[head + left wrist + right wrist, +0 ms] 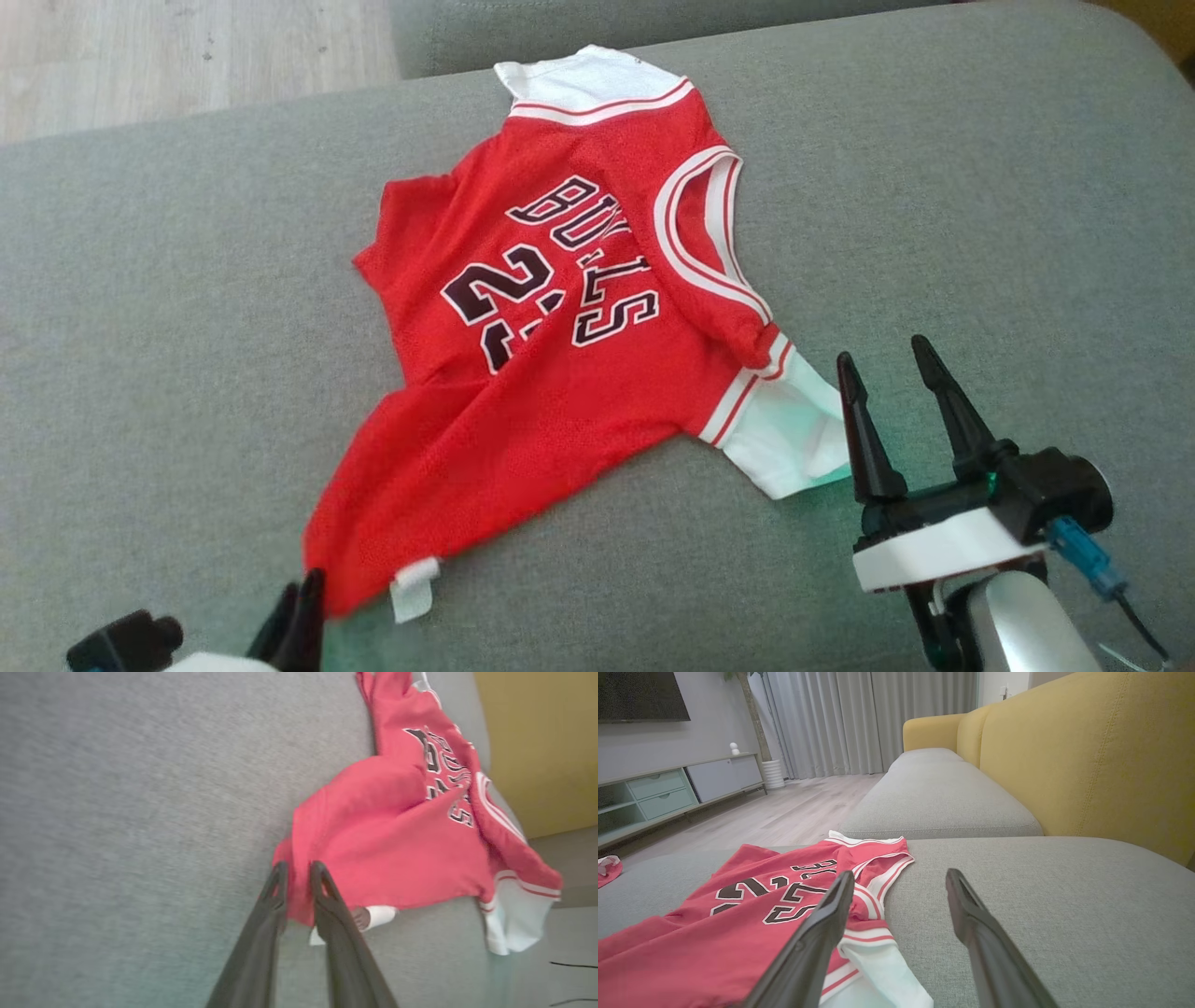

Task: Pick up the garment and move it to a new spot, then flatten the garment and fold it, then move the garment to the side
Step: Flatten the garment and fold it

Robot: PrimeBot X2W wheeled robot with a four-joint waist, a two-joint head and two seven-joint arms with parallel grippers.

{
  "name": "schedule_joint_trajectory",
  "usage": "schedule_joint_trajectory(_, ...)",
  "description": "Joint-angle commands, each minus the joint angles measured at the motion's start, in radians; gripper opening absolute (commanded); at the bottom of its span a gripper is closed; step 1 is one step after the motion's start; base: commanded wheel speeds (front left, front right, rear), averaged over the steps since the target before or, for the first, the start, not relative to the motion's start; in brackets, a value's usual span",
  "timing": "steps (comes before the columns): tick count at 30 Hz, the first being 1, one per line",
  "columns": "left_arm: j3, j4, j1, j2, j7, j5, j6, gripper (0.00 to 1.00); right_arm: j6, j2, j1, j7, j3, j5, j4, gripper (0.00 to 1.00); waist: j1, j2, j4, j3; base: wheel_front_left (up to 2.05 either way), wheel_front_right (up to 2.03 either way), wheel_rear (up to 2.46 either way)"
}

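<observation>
Jersey (560,373) lying diagonal, hem toward lower left

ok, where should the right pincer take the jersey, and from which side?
The white sleeve nearest the right pincer. Come in low from the robot's right, along the cushion: that sleeve sticks out flat past the red body with its free end pointing at the open jaws, so one finger could likely slide under.
</observation>
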Motion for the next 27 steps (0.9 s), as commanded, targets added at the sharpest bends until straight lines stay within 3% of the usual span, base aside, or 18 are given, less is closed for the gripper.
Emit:
schedule_joint_trajectory(1, 0.028, 0.001, -0.028, 0.024, -0.021, 0.017, 0.009, 1.0, 0.008, -0.003, -0.009, -0.006, 0.025, -0.005, -0.026, 1.0, 0.0, 0.0, -0.003, -0.004, 0.0, 0.0, 0.0)
schedule_joint_trajectory(6, 0.031, 0.067, -0.04, 0.041, -0.09, 0.108, 0.059, 1.0, 0.008, -0.003, 0.001, -0.006, 0.018, -0.011, -0.026, 1.0, 0.0, 0.0, -0.011, -0.02, 0.0, 0.0, 0.0)
schedule_joint_trajectory(9, 0.053, 0.081, -0.059, 0.018, -0.141, 0.173, 0.064, 1.0, 0.008, -0.003, 0.016, -0.006, 0.0, -0.018, -0.035, 1.0, 0.0, 0.0, -0.008, -0.033, 0.0, 0.0, 0.0)
schedule_joint_trajectory(17, 0.052, 0.105, -0.097, -0.096, -0.167, 0.335, 0.02, 1.0, 0.008, -0.003, 0.042, -0.006, -0.035, -0.069, -0.06, 1.0, 0.0, 0.0, -0.008, -0.059, 0.0, 0.0, 0.0)
schedule_joint_trajectory(24, 0.12, 0.149, -0.085, -0.203, -0.168, 0.6, -0.029, 1.0, 0.008, -0.003, 0.071, -0.006, -0.045, -0.079, -0.06, 1.0, 0.0, 0.0, -0.018, -0.09, 0.0, 0.0, 0.0)
schedule_joint_trajectory(27, 0.151, 0.176, -0.064, -0.233, -0.168, 0.662, -0.046, 1.0, 0.008, -0.003, 0.081, -0.006, -0.049, -0.079, -0.058, 1.0, 0.0, 0.0, -0.015, -0.101, 0.0, 0.0, 0.0)
